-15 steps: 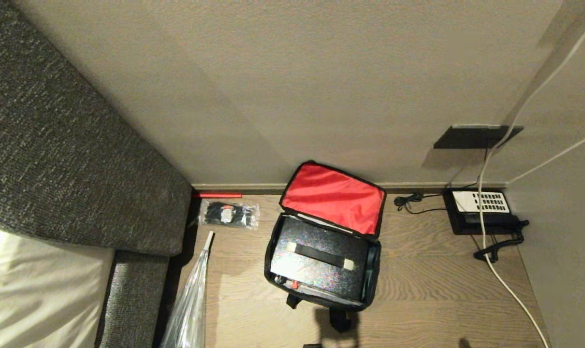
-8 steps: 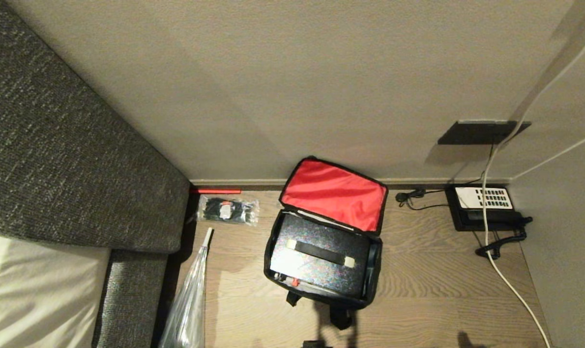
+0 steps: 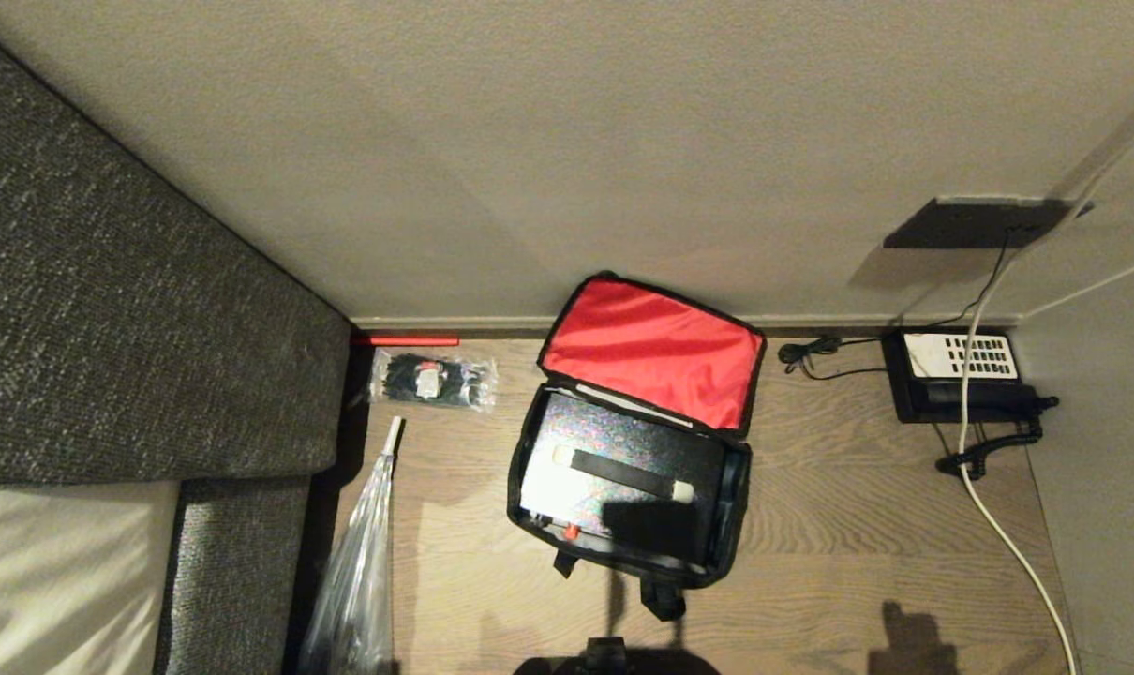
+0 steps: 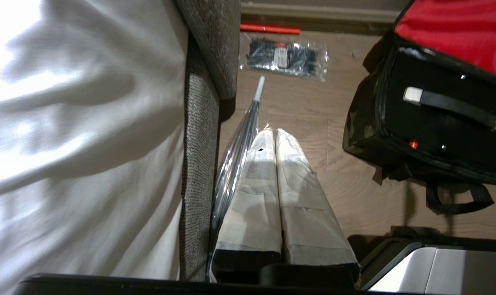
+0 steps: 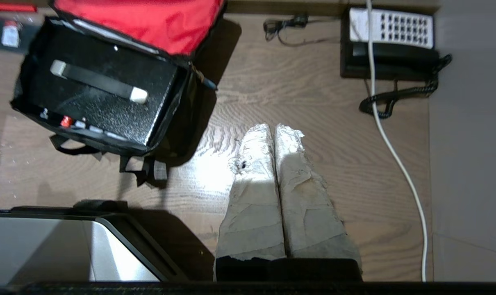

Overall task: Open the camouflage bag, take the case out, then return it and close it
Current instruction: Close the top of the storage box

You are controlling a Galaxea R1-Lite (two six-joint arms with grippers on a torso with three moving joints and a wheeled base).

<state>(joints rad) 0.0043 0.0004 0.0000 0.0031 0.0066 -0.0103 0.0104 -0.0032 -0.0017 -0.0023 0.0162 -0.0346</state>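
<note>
The camouflage bag stands open on the wooden floor by the wall, its red-lined lid leaning back. The black speckled case lies inside it, strap handle on top and a small red clasp at the near edge. Neither gripper shows in the head view. My left gripper hangs shut and empty over the floor beside the sofa, with the bag and the case off to one side. My right gripper is shut and empty over bare floor between the bag and the telephone.
A grey sofa fills the left side. A folded clear plastic umbrella lies along it. A packet of black items and a red rod lie by the wall. A black telephone and white cable are at the right.
The whole head view has shifted, so the camera moved, not the things. A dark shadow now falls across the near right corner of the case.
</note>
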